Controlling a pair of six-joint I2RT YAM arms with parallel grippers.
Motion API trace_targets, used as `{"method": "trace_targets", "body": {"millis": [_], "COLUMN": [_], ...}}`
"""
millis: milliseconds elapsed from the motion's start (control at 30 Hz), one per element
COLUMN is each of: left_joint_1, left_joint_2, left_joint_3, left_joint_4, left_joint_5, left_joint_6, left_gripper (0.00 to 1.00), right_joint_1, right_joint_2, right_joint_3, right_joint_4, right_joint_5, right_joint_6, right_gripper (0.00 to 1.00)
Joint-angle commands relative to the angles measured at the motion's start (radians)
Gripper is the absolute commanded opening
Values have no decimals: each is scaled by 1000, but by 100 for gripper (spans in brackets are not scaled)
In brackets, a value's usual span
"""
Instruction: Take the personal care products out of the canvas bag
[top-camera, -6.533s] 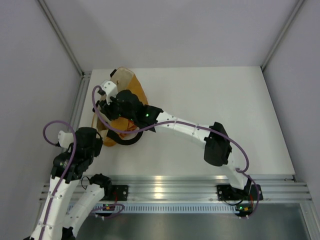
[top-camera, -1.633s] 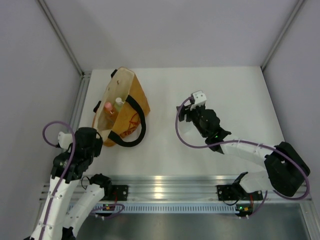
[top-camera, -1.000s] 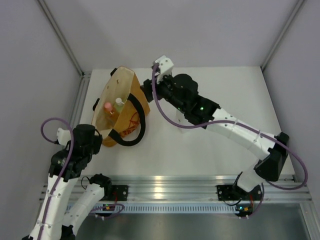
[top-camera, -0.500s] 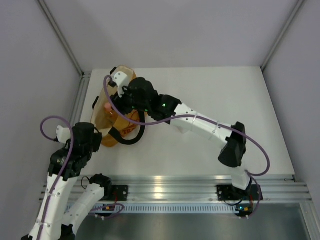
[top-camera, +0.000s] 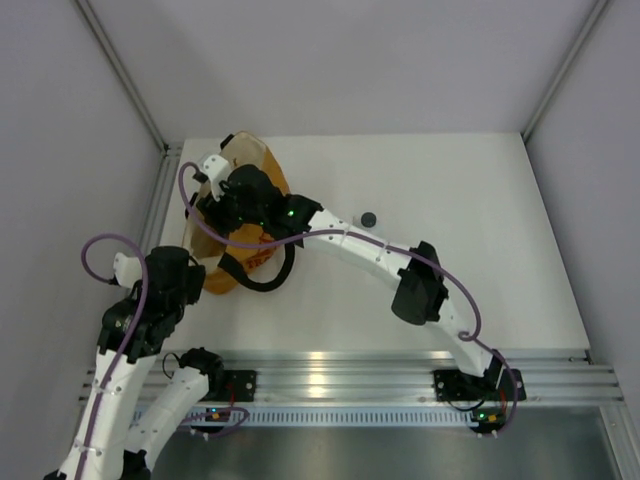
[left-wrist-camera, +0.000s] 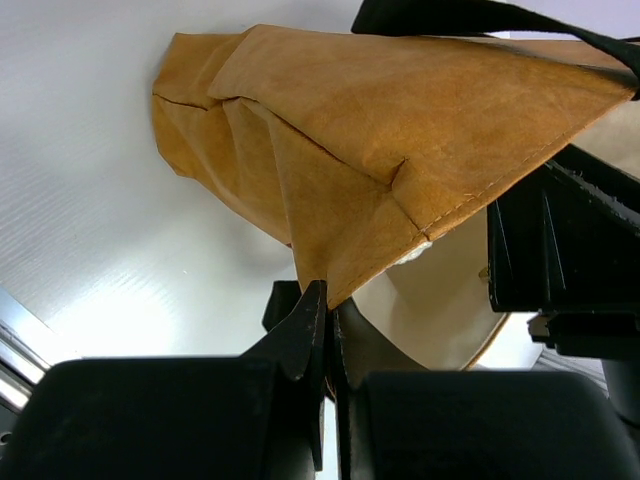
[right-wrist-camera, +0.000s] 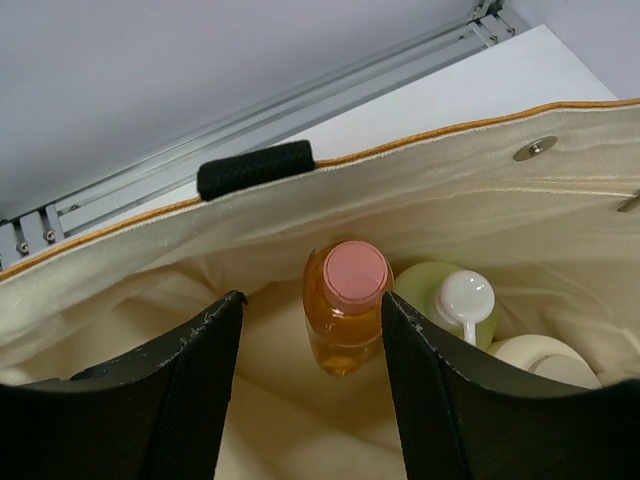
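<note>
The canvas bag (top-camera: 268, 165) stands at the table's left, its mouth open. My left gripper (top-camera: 195, 280) is shut on the bag's near corner edge (left-wrist-camera: 330, 300). My right gripper (top-camera: 230, 205) is inside the mouth, open (right-wrist-camera: 312, 300), with its fingers (right-wrist-camera: 200, 360) on either side of the orange bottle with pink cap (right-wrist-camera: 346, 300), not touching it. The pale green bottle with white cap (right-wrist-camera: 455, 295) and the beige bottle's cream cap (right-wrist-camera: 545, 358) stand to its right against the cream lining (right-wrist-camera: 450, 190). The black-capped bottle (top-camera: 369, 218) stands on the table, right of the bag.
A black strap handle (top-camera: 262, 282) loops onto the table in front of the bag, and another strap (right-wrist-camera: 255, 168) sits on the far rim. The side wall and metal rail (top-camera: 160, 200) are close to the left of the bag.
My right gripper has swung from mid-table over to the bag and lowered into its mouth around the orange bottle. The black-capped bottle is uncovered on the table. My left gripper still holds the bag.
</note>
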Motion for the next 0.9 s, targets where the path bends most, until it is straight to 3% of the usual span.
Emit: {"method": "trace_targets", "body": {"millis": [0,867], "left_joint_1": [0,0], "left_joint_2": [-13,-41], "left_joint_3": [-12,-1], "left_joint_4": [35,32], "left_joint_5": [21,35], "left_joint_6": [-7,38], "left_gripper": [0,0], "right_joint_1": [0,-45], "right_joint_2": [33,179], "right_joint_3": [67,53], "right_joint_4": [19,100], "right_joint_5": [37,52], "right_joint_6": [3,-2], "right_gripper": [57,52]}}
